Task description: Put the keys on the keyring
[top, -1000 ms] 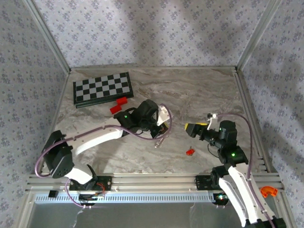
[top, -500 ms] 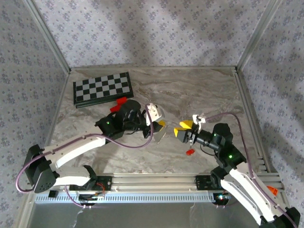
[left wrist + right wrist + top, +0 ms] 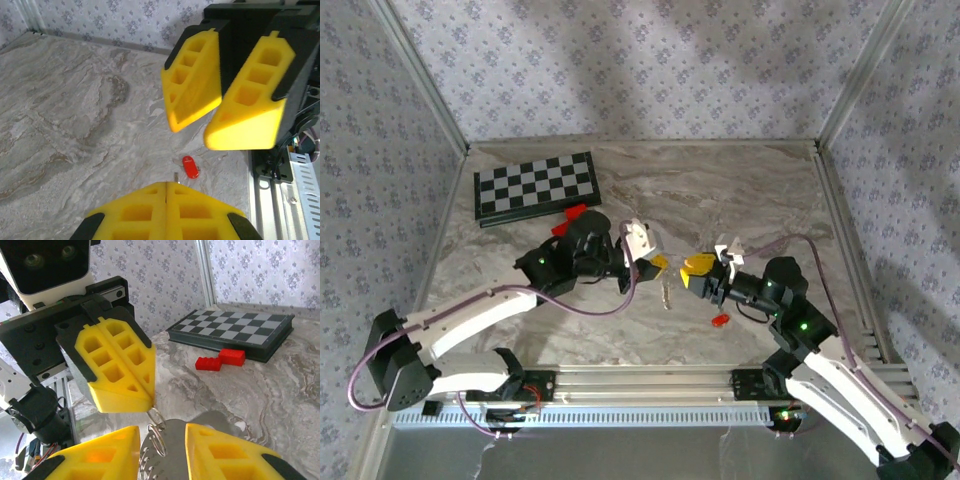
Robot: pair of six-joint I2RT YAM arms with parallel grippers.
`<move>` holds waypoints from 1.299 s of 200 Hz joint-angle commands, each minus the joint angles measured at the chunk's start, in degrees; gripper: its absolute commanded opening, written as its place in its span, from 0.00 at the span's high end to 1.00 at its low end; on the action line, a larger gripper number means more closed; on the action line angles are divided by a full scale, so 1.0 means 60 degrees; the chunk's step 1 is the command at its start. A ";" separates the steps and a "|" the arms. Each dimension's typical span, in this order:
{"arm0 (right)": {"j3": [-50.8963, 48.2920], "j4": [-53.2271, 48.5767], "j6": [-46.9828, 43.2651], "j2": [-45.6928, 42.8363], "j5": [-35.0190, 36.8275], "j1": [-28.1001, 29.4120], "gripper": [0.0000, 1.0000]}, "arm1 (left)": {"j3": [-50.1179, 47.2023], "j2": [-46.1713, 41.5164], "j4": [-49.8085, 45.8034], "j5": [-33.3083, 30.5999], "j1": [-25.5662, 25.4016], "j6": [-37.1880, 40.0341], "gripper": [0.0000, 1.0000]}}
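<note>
Mid-table: keyring, key right of it & nearer, chessboard far back-left.

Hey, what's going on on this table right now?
The left claw is shut on one end of a silvery keyring, and the ring hangs just in front of the open right claw. The two claws face each other above the marble table. A small red key lies loose on the table near the right claw, not yet on the ring.
</note>
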 commanded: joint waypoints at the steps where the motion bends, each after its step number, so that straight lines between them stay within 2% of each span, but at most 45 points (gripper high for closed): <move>1: 0.0351 -0.0012 -0.0411 -0.0080 0.0147 0.0062 0.73 | 0.0099 -0.0445 0.0354 0.0658 0.0036 0.0210 1.00; 68: 0.0190 0.0343 -0.0452 -0.0080 0.0127 0.0062 0.74 | 0.0109 -0.0769 0.0381 0.1066 0.0036 0.0138 1.00; 106: 0.0189 0.0413 -0.0565 -0.0076 -0.0143 0.0059 0.69 | 0.0095 -0.0883 0.0413 0.1122 0.0022 0.0116 1.00; 154: 0.0272 0.0563 -0.0706 0.0257 -0.0452 0.0105 0.69 | 0.0148 -0.0974 0.0366 0.1319 0.0025 0.0107 1.00; 260: 0.0377 0.1061 -0.1072 0.0925 -0.0599 0.1268 0.64 | 0.0329 -0.0820 0.0381 0.1441 0.0001 0.0059 1.00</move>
